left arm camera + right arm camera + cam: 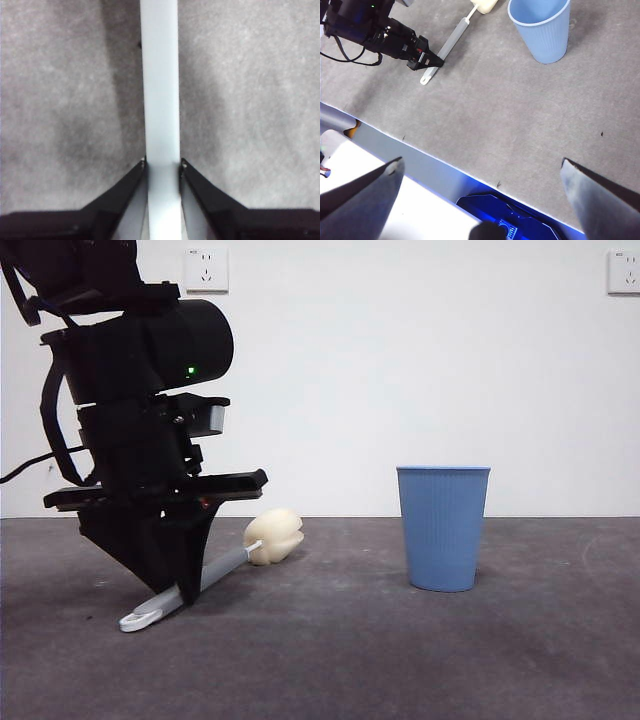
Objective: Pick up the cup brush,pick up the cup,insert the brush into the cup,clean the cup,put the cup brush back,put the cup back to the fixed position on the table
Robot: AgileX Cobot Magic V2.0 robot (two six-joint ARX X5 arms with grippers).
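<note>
Brush handle fills my left wrist view, straight between jaws. My left hand (170, 590) down on bench (400, 660), jaws closed against grey handle of cup brush (225, 568) near looped end. Long axis slants, sponge head toward cup (443, 528). Cup upright, well apart. My right hand (480, 175) waits spread wide, holding nothing, nearer cup side.

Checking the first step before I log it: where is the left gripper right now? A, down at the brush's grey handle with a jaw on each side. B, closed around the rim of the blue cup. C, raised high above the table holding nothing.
A: the left gripper has a jaw on each side of the cup brush handle, down at the table.
</note>
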